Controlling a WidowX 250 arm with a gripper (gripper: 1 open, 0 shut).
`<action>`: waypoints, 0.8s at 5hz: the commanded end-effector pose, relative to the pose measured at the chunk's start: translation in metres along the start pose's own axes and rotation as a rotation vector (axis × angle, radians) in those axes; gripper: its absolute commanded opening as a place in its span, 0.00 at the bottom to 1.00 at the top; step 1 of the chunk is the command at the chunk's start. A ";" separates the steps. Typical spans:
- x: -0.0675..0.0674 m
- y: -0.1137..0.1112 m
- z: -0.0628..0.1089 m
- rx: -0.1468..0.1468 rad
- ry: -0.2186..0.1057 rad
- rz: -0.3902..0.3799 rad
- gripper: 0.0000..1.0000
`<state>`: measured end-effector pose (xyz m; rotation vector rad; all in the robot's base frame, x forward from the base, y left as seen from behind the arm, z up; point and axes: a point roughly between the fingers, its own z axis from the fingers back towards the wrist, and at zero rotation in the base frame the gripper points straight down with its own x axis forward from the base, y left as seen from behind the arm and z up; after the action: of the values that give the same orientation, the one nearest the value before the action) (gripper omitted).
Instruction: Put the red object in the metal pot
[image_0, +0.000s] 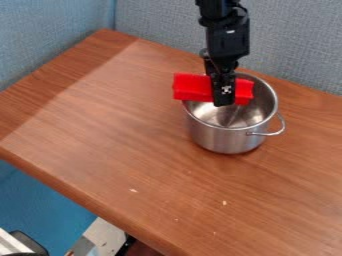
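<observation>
Gripper (223, 94) fingers hide the middle of the red object (191, 88), on which the jaws are clamped above the far-left rim of the metal pot (235, 135). Arm is cut off at the top edge; no writing is legible.

text: you are seeing none readable | gripper (222, 92): you are finding no label or brand on it | metal pot (231, 128) below it: you are reading no marking

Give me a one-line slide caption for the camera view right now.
Gripper holds the red block over the rim of the metal pot on a wooden table.
</observation>
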<state>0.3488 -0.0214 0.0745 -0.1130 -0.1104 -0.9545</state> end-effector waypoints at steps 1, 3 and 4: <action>0.001 0.004 0.007 0.027 -0.028 0.019 0.00; 0.004 0.003 0.005 0.035 -0.031 0.031 1.00; 0.006 0.001 0.007 0.049 -0.032 0.031 1.00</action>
<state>0.3493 -0.0215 0.0680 -0.1063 -0.1178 -0.9161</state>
